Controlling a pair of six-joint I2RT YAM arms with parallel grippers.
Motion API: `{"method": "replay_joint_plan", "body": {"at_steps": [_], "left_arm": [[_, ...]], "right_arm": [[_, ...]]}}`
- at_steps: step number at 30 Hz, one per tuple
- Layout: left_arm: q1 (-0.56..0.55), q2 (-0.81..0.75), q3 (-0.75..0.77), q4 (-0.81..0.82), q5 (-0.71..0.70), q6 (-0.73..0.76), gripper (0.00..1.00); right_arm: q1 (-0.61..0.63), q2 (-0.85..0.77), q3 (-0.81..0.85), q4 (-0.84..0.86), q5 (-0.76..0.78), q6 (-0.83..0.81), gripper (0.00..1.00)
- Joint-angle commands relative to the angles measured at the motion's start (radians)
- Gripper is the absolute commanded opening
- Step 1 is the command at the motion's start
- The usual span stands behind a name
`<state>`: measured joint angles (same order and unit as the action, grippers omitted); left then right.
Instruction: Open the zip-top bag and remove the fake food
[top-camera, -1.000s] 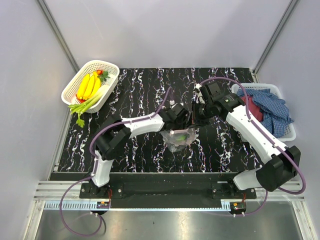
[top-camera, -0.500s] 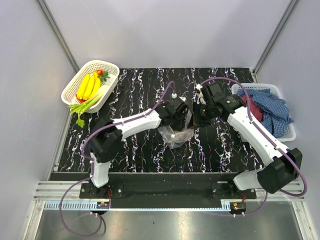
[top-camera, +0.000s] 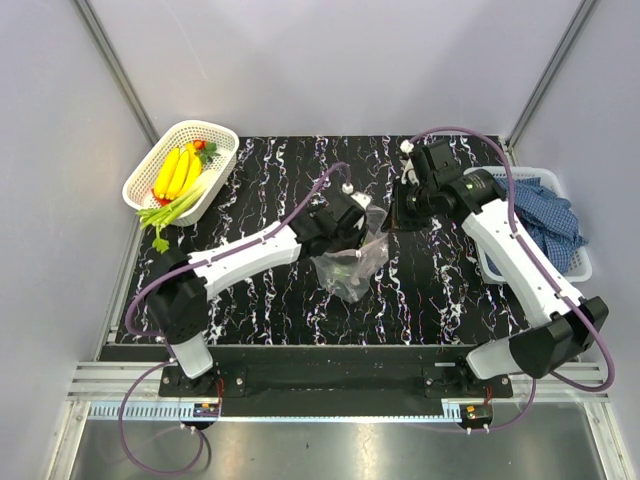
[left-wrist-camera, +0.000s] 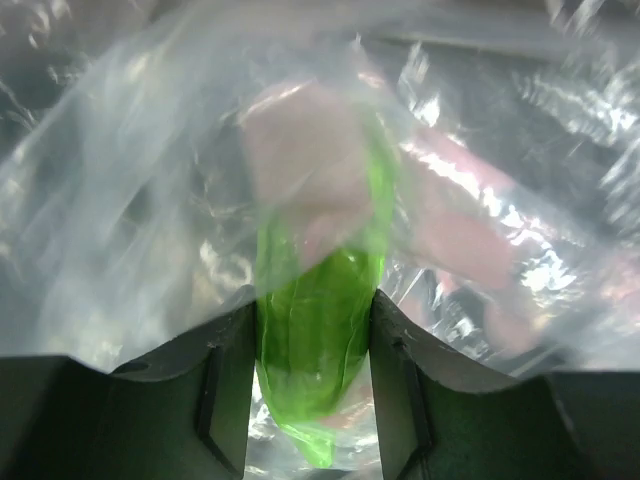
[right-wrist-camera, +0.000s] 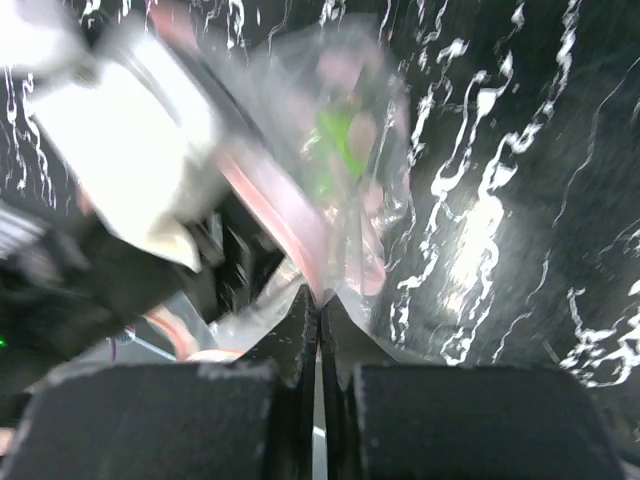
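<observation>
The clear zip-top bag (top-camera: 350, 272) hangs stretched between my two grippers above the black marble table (top-camera: 250, 190). My left gripper (top-camera: 350, 236) reaches into the bag. In the left wrist view its fingers (left-wrist-camera: 232, 370) press both sides of a green fake food piece (left-wrist-camera: 315, 345), with the crinkly bag (left-wrist-camera: 140, 200) all around. My right gripper (top-camera: 393, 220) is shut on the bag's pinkish zip edge (right-wrist-camera: 300, 250), jaws closed (right-wrist-camera: 320, 300). The green piece (right-wrist-camera: 340, 140) shows through the plastic there. Yellow bananas (top-camera: 177, 172), a leek (top-camera: 175, 208) and red pieces lie in the white basket (top-camera: 222, 135).
The white mesh basket sits at the table's far left corner, the leek hanging over its rim. A second white basket (top-camera: 578, 268) with the blue checked cloth (top-camera: 545, 215) stands at the right edge. Grey walls enclose the table.
My right gripper has drawn up and back with the bag's edge. My left gripper has risen, and the bag now stands taller and more open.
</observation>
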<state>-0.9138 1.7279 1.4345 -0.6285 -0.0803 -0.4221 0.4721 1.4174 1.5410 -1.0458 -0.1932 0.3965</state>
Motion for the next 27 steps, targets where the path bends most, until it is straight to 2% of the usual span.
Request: {"method": "replay_joint_plan", "body": {"at_steps": [1,8,12,16,19,20,26,27], "left_arm": [[-0.026,-0.047,-0.055,-0.076,0.033,0.103,0.00],[-0.033,-0.105,-0.072,-0.045,0.074,0.149,0.00],[-0.028,-0.140,-0.062,-0.022,0.201,0.221,0.00],[0.041,-0.191,-0.037,-0.028,0.171,-0.002,0.00],[0.052,-0.269,-0.091,0.102,0.198,-0.052,0.00],[0.053,-0.292,-0.141,0.193,0.204,-0.047,0.00],[0.064,-0.433,-0.276,0.404,0.206,0.006,0.00],[0.072,-0.444,-0.305,0.442,0.255,0.006,0.00]], "right_arm": [[-0.024,0.057,0.109,-0.014,0.078,-0.062,0.00],[-0.024,0.104,0.119,-0.017,-0.038,-0.047,0.00],[-0.024,0.074,0.067,-0.005,-0.034,-0.070,0.00],[-0.024,0.019,0.007,0.007,-0.072,-0.085,0.00],[-0.024,-0.020,-0.061,0.039,-0.117,-0.061,0.00],[-0.024,-0.024,-0.073,0.040,-0.118,-0.047,0.00],[-0.024,-0.061,-0.113,0.052,-0.141,-0.012,0.00],[-0.024,-0.066,-0.116,0.053,-0.155,-0.008,0.00]]}}
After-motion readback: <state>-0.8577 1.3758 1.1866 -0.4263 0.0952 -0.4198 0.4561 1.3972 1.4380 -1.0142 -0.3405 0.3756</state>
